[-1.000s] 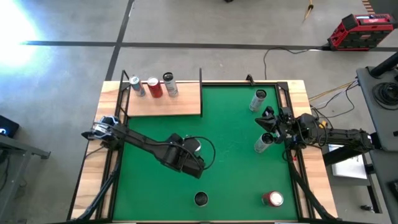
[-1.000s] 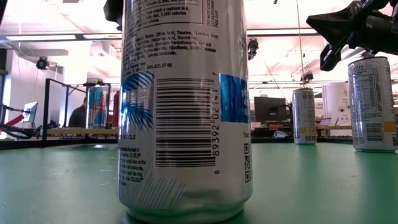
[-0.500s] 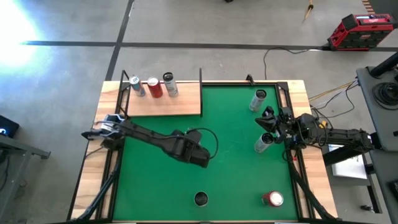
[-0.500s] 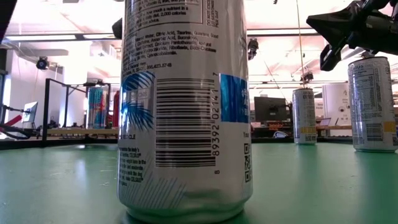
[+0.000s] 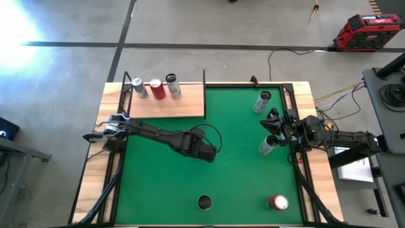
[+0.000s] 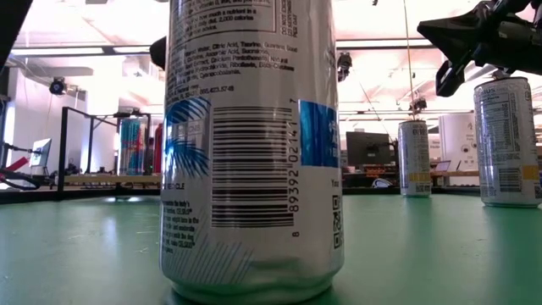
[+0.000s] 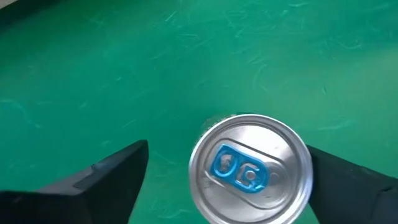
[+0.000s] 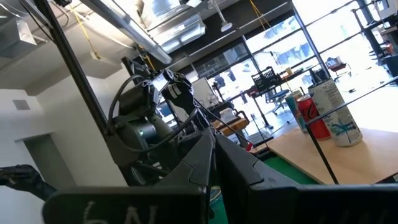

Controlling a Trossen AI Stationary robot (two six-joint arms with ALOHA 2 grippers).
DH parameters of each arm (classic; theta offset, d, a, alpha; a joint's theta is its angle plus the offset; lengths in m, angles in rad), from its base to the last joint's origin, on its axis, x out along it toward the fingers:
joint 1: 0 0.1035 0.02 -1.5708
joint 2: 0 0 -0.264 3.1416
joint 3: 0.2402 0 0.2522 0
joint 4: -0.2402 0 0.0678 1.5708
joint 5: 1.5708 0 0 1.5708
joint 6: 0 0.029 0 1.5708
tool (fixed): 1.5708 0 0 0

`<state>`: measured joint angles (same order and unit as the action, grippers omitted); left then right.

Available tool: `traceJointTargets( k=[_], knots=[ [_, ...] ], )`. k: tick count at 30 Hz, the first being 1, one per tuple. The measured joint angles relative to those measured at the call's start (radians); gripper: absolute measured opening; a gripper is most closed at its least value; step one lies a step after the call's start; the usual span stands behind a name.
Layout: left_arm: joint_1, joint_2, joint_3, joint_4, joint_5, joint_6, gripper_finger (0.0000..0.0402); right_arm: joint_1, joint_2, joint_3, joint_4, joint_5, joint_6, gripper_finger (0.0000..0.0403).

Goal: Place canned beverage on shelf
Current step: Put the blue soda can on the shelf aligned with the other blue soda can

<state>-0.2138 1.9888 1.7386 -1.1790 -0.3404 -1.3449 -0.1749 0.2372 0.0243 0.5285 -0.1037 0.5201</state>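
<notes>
A: Which step is in hand now?

B: I judge it is the pick. In the high view the left gripper [image 5: 207, 154] hangs over the green mat [image 5: 240, 126] near the middle of the frame. In the left wrist view its two fingers [image 7: 106, 180] stand apart, one on each side of a silver can with a blue tab [image 7: 250, 168], seen from above. The fingers do not touch the can yet.

A: And where is the shelf?

B: The shelf [image 5: 166, 104] lies in the upper left of the high view, at the far corner of the table. Three cans [image 5: 155, 88] stand already along its back edge. The front part of the board is bare.

A: What does the next move call for?

B: I think the fingers must come lower around the can and close on its body, keeping it upright, then lift it and carry it toward the upper left.

A: What differs from the earlier frame?

B: The left arm has moved from the lower middle of the high view up and a little to the right, and its jaws are somewhat narrower than before.

A: And the other arm?

B: The right gripper [image 5: 273, 124] waits at the right edge of the mat, its jaws together, just beside two silver cans [image 5: 266, 146]. It has not moved.
</notes>
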Motion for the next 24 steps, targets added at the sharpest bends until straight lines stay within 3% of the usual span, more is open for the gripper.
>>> traceJointTargets(
  k=[8,14,21,24],
  knots=[
    [-0.001,0.004,0.000,0.032,0.003,-0.001,0.0218,0.000,0.000,0.000,0.000,0.000,0.000,0.0013],
    [-0.002,0.004,0.000,0.033,0.015,0.038,0.0216,0.000,0.000,0.000,0.000,0.000,0.000,0.0013],
    [-0.003,-0.003,0.001,0.005,0.003,0.275,0.0216,0.000,0.000,0.000,0.000,0.000,0.000,0.0013],
    [-0.003,-0.017,-0.002,0.005,-0.008,0.444,0.0216,0.000,0.000,0.000,0.000,0.000,0.000,0.0013]
  ],
)
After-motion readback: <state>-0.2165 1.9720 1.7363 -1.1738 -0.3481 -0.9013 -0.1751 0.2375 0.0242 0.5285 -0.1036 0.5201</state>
